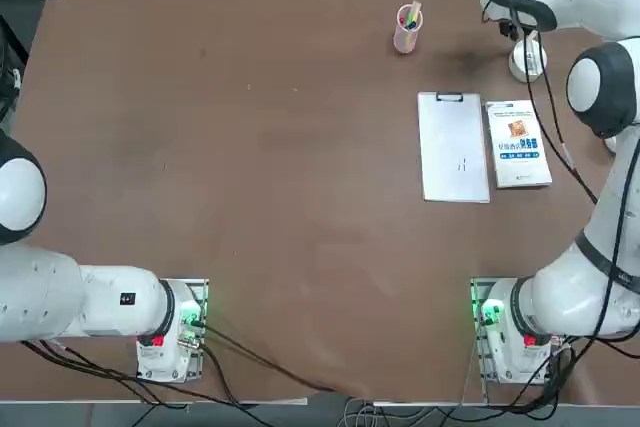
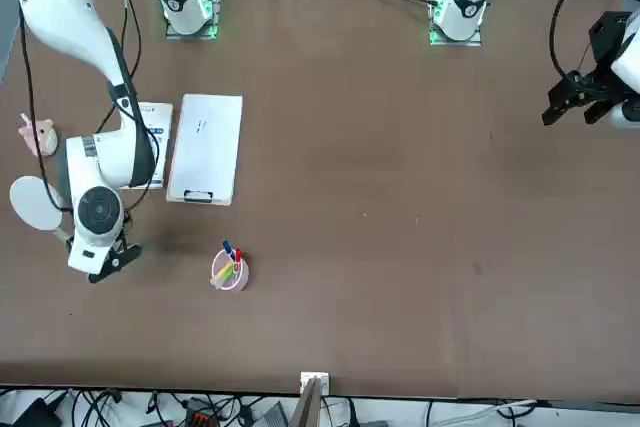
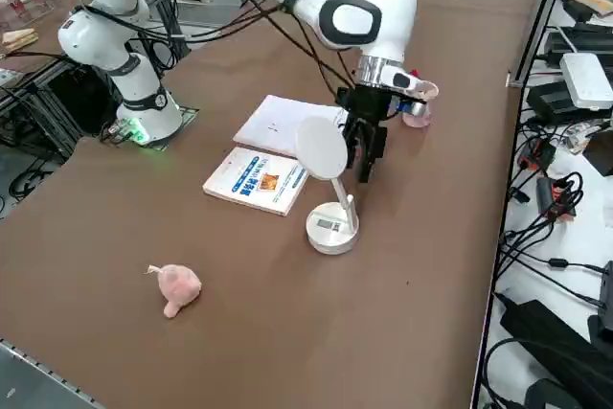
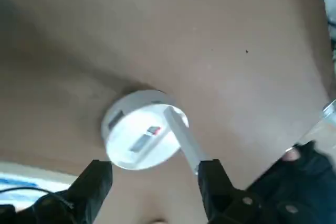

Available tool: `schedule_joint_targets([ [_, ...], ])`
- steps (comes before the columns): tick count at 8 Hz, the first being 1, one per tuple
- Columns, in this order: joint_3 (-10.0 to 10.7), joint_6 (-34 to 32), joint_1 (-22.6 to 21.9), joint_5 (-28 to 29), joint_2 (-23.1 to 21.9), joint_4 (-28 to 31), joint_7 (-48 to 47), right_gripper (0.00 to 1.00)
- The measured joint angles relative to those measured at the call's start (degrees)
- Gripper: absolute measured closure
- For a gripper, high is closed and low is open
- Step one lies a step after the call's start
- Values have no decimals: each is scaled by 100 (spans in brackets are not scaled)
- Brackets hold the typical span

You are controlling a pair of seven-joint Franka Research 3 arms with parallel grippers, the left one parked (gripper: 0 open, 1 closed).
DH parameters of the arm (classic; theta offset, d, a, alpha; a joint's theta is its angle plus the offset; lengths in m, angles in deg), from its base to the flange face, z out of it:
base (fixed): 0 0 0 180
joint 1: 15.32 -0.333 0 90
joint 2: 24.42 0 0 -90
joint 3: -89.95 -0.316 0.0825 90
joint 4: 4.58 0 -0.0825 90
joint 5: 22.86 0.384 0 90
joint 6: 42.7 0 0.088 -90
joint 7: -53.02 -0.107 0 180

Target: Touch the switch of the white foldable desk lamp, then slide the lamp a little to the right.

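Note:
The white foldable desk lamp (image 3: 332,226) stands near the table's right far side, with a round disc base, a thin arm and a round flat head (image 3: 321,148). In the top view my arm hides all but part of the lamp's base (image 1: 527,60). My right gripper (image 3: 365,162) hovers just beyond the lamp, on the pen cup's side, a little above the table. In the wrist view the gripper (image 4: 155,182) is open, and the lamp base (image 4: 140,137) with its small switch panel lies just past the fingertips, untouched. The front view shows the gripper (image 2: 108,266) beside the lamp head (image 2: 36,203).
A pink pen cup (image 1: 407,29) stands left of the lamp at the far side. A white clipboard (image 1: 453,146) and a booklet (image 1: 518,143) lie nearer the arm's base. A pink plush toy (image 3: 176,287) sits by the right edge, and beyond the far edge cables and boxes (image 3: 575,83) crowd.

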Motion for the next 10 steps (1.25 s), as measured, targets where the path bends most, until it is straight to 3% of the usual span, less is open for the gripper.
schedule_joint_targets([
  [4, -11, 0, -65, -900, 67, 4, 2182, 0],
  [10, -29, -21, -265, -1525, 380, 13, 3011, 0],
])
